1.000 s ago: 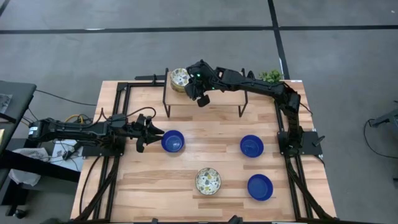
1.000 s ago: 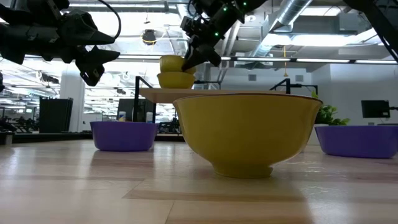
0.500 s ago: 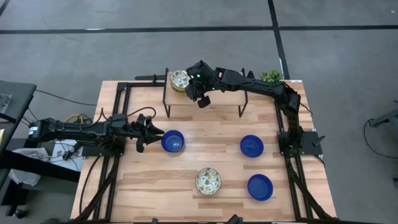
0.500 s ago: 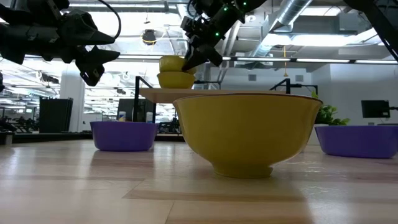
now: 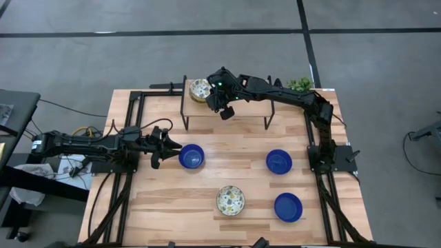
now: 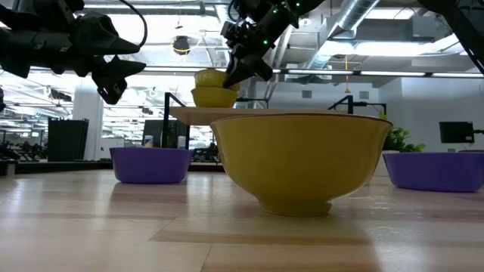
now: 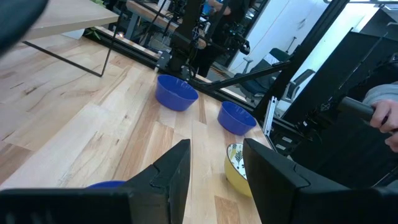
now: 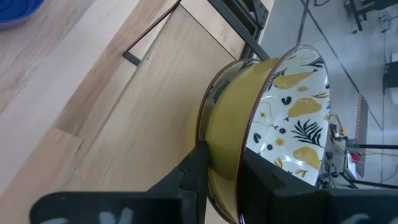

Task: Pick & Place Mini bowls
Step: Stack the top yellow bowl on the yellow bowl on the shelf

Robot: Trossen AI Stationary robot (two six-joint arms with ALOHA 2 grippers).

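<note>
The right gripper (image 5: 212, 98) pinches the rim of a patterned mini bowl (image 5: 200, 88) on the raised shelf (image 5: 244, 107), while the left gripper (image 5: 173, 149) hovers part-open, empty, beside a blue mini bowl (image 5: 191, 156).

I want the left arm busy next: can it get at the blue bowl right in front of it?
Probably yes. The left end effector hovers open beside that blue bowl, with only bare table around it and the right end effector gripping a patterned bowl on the raised shelf.

readable text: none | labels, brands, numbers: none on the bowls, arms or bench (image 5: 234, 165) | signs in the room behind: too small to tell, possibly none
</note>
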